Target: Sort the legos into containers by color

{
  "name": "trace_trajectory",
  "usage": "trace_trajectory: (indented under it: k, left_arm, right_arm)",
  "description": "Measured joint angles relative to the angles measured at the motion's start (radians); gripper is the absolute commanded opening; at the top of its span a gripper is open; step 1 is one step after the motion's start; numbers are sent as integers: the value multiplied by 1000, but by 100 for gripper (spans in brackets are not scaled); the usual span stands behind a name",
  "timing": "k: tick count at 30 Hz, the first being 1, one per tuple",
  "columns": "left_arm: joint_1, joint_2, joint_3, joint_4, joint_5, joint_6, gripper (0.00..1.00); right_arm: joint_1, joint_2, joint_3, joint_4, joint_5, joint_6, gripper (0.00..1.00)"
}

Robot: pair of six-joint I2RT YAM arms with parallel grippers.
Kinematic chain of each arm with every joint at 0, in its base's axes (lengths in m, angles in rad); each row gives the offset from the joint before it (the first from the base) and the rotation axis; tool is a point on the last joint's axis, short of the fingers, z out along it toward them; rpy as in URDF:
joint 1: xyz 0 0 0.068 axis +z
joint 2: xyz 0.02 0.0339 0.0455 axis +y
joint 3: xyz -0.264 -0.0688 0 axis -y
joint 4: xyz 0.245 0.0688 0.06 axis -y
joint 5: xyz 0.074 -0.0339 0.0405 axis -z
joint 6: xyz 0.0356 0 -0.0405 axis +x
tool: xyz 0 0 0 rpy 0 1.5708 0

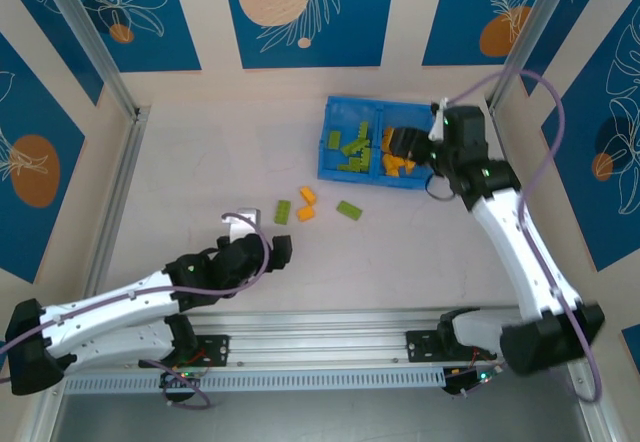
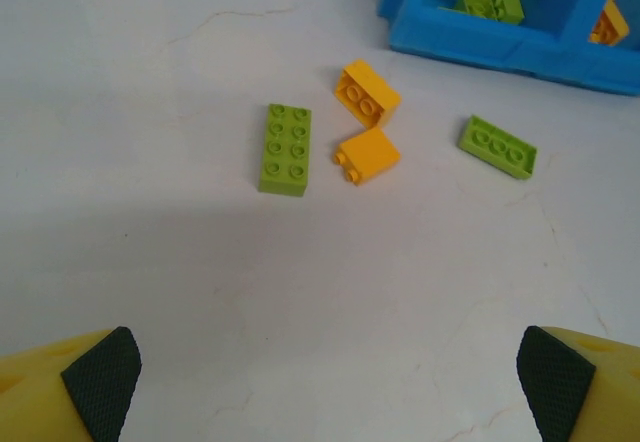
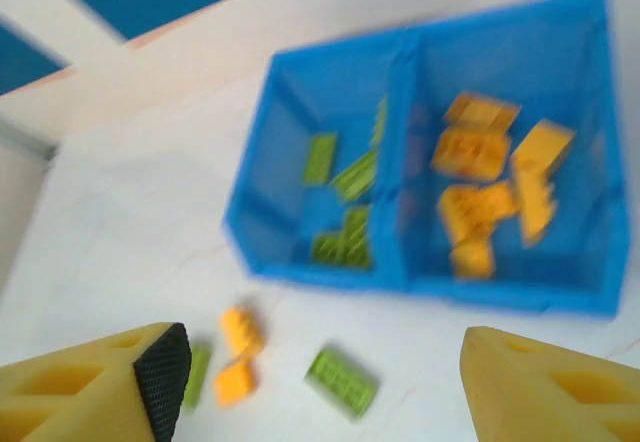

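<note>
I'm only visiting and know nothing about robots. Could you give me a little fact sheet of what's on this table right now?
Container: blue bin, two compartments, back of the table, just right of centre
Left compartment: sorted green bricks
Right compartment: sorted orange bricks
Loose in front of the bin: green brick, second green brick, orange brick, second orange brick
Left gripper: open, empty, facing the loose bricks
Right gripper: open, empty, above the bin
</note>
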Motion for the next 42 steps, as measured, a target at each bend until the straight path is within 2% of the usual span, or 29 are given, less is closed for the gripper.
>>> trace_trajectory:
  k: [3, 6, 11, 20, 29, 37, 42]
  left_arm:
    - [2, 126, 65, -16, -15, -94, 100]
    - [5, 291, 207, -43, -10, -168, 100]
    - [14, 577, 493, -51, 41, -229, 100]
    - [66, 944, 756, -65, 142, -341, 98]
    - [154, 1202, 1030, -129, 254, -352, 94]
    - [189, 1328, 1192, -228, 338, -351, 80]
    - [199, 1376, 1219, -280, 366, -344, 70]
  right_arm:
    - [0, -164, -184, -4, -142, 49, 86]
    - [-6, -303, -351, -30, -267, 103, 91]
    - [-11, -450, -483, -87, -380, 171, 100]
    - [-28, -572, -517, -208, -326, 235, 99]
    - [-33, -599, -517, -233, -305, 243, 99]
    - [-35, -603, -517, -270, -280, 243, 99]
    - [-37, -628, -515, -288, -277, 250, 100]
